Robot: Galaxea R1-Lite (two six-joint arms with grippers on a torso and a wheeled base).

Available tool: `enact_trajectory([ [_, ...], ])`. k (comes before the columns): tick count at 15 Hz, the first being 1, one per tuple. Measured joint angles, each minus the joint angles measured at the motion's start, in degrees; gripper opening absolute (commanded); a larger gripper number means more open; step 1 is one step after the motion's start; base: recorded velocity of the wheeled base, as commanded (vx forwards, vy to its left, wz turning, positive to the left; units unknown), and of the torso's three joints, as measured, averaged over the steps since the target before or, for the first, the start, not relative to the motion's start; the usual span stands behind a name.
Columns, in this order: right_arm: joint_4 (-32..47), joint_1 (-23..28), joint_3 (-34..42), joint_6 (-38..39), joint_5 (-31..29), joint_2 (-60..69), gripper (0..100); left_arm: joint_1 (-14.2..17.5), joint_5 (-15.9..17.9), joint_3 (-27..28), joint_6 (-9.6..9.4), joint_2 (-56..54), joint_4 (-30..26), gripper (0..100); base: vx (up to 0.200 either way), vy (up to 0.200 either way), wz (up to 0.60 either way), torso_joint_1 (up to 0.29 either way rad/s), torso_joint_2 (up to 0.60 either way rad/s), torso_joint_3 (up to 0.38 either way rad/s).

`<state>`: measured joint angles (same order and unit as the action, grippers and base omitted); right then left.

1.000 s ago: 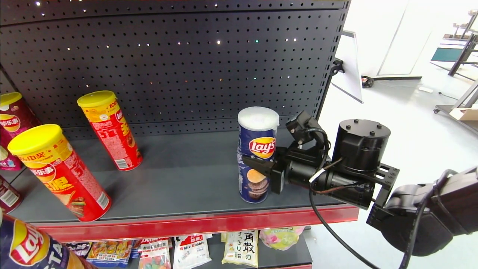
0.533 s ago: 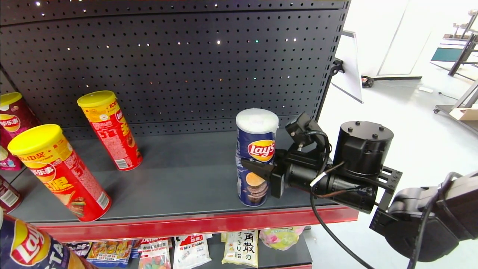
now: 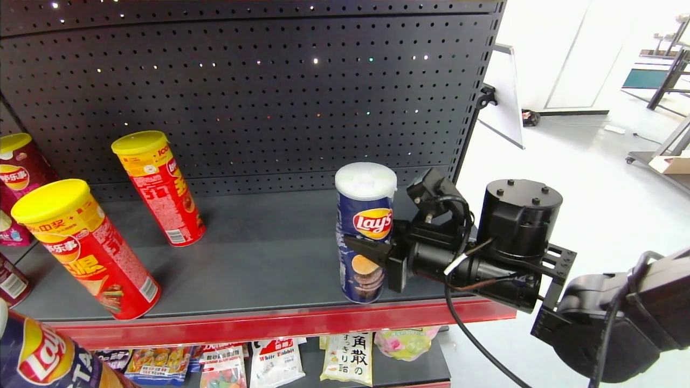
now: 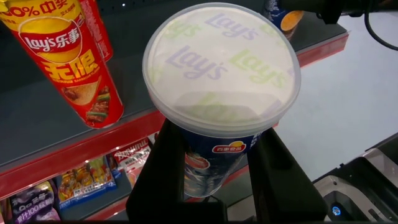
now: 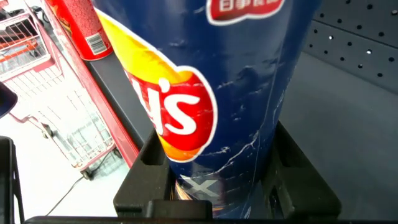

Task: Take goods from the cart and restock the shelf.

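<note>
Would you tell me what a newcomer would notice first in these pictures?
A blue can, upright at the shelf's front right, sits clamped in the right gripper. The left gripper holds a second blue can low before the shelf. Left on the shelf stand a near red can and a far red can, both yellow-lidded.

White panel [image 3: 504, 97] on a black bracket [image 3: 487, 97], above and right of the right claw [image 3: 366, 247], farther back. Snack bags [image 3: 345, 358] just below the claw. Cardboard box [image 3: 671, 161] and metal table frames [image 3: 668, 75] well off right, on pale floor [image 3: 582, 161].
</note>
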<state>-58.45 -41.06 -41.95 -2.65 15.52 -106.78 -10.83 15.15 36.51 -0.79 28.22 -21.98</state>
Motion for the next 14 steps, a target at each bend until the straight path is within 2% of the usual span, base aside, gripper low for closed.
enact_trajectory([
  [6, -0.20, -1.33, 0.57, 0.00, -2.17, 0.02, 0, 0.02, 0.00, 0.04, 0.01, 0.00, 0.04, 0, 0.000, 0.000, 0.00, 0.000, 0.00, 0.000],
  [14, -0.94, -2.00, 1.29, 0.00, -2.22, -0.37, 0, 0.02, 0.01, -0.02, 0.00, 0.00, 0.01, 0, 0.000, 0.000, 0.00, 0.000, 0.00, 0.000],
])
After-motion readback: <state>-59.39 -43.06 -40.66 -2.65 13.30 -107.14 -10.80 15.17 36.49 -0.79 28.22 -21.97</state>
